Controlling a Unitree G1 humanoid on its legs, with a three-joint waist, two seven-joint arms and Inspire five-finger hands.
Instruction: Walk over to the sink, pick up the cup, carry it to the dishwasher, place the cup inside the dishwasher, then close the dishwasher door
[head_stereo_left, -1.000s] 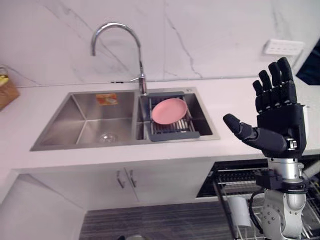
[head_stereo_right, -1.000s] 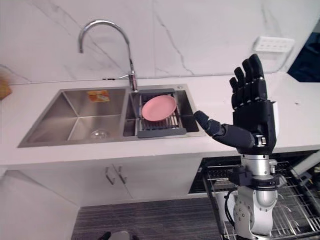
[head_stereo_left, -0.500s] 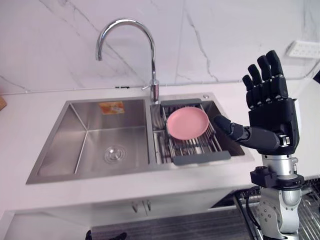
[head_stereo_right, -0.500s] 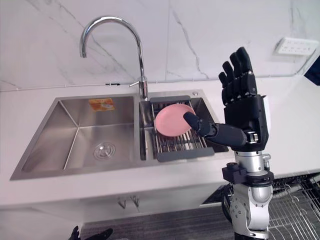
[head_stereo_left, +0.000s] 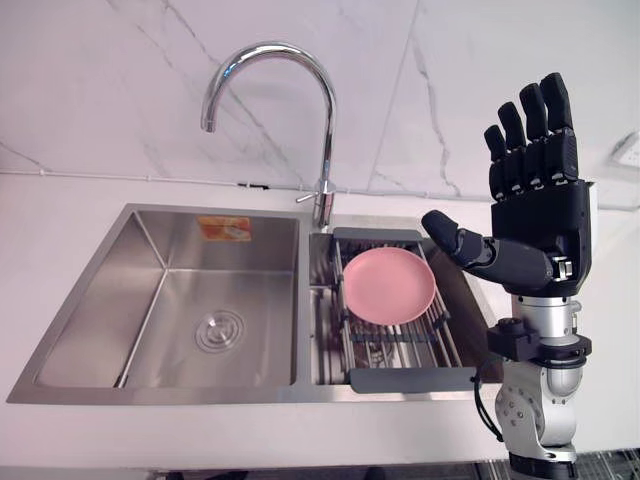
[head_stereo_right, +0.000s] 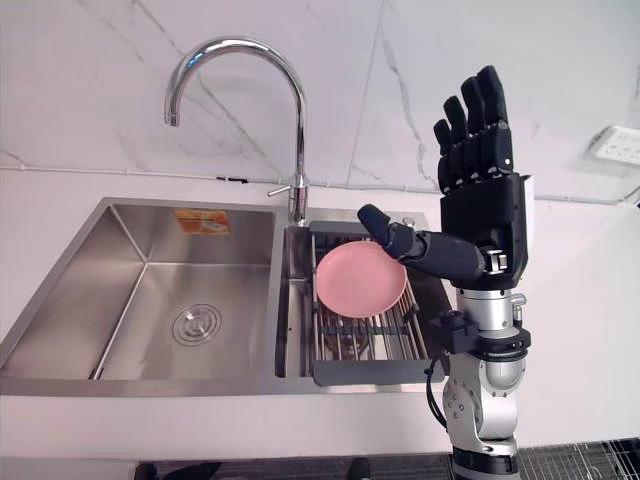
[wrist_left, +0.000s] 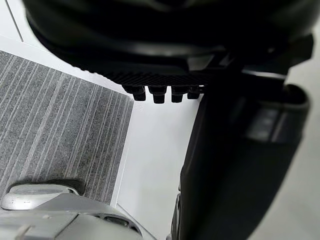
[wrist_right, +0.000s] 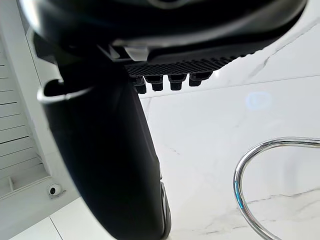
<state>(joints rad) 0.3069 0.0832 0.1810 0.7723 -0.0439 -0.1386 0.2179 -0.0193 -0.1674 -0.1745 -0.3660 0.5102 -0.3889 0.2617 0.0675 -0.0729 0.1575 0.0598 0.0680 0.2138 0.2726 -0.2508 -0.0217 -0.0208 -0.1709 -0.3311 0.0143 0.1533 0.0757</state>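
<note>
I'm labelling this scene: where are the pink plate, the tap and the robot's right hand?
pink plate (head_stereo_left: 388, 285): left eye view, centre of its face.
tap (head_stereo_left: 272, 47): left eye view, top of its arch.
right hand (head_stereo_left: 538, 230): left eye view, palm.

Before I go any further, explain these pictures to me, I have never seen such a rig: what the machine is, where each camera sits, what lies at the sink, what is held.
This is a humanoid robot with two arms ending in dark fingered hands. Two pictures come from a stereo camera on its head, looking down at a steel double sink in a white counter, with a curved faucet. A dark rack sits in the sink's right basin, with a pink plate, not a cup, resting on it. The right hand is raised in the air to the right of the rack, fingers straight, holding nothing. The other two pictures come from wrist cameras: the left hand hangs over a grey striped floor, open and empty.
</note>
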